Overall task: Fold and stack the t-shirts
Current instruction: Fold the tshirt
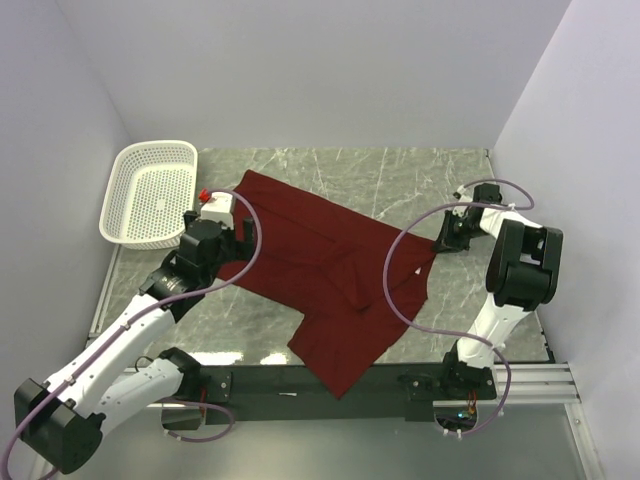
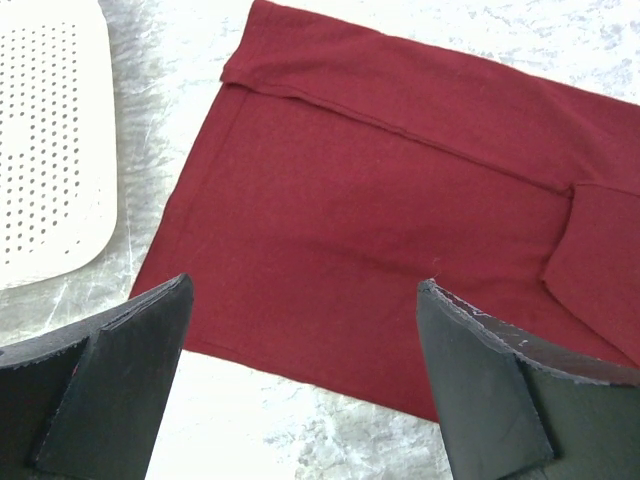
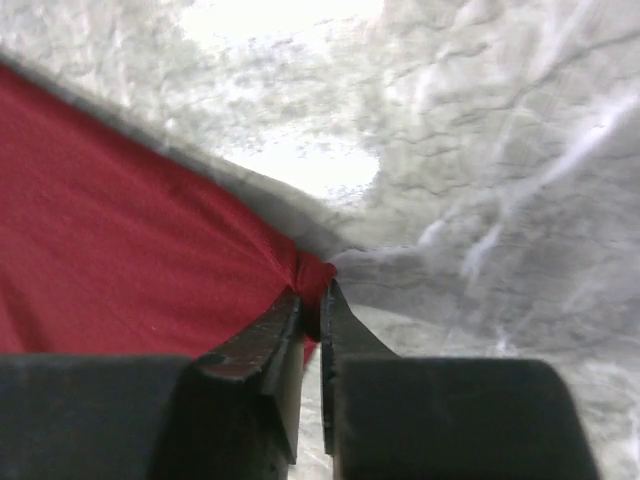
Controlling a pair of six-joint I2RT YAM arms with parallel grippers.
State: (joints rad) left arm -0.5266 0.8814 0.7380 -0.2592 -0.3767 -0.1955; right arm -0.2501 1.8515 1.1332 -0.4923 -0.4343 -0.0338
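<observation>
top external: t-shirt (image 1: pixel 320 250), marbled table (image 1: pixel 400 175), walls (image 1: pixel 320 70)

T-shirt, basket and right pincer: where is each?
t-shirt (image 1: pixel 320 255): top view, middle of the cloth.
basket (image 1: pixel 155 200): top view, bare floor.
right pincer (image 3: pixel 311 297): right wrist view, between its tips, pinching the t-shirt's edge.

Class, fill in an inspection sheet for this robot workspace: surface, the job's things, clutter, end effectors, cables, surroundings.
Surface: grey marbled tabletop, no spills seen.
Job's things: one maroon t-shirt, spread diagonally, some folds showing.
Clutter: white perforated basket, empty, far left corner, apart from the t-shirt.
End effectors: left end effector open and empty above the t-shirt's edge near the basket; right end effector shut on a corner of the t-shirt.
Cables: purple cables loop off both arms; the right one passes over the t-shirt.
Surroundings: plain pale walls on three sides.
</observation>
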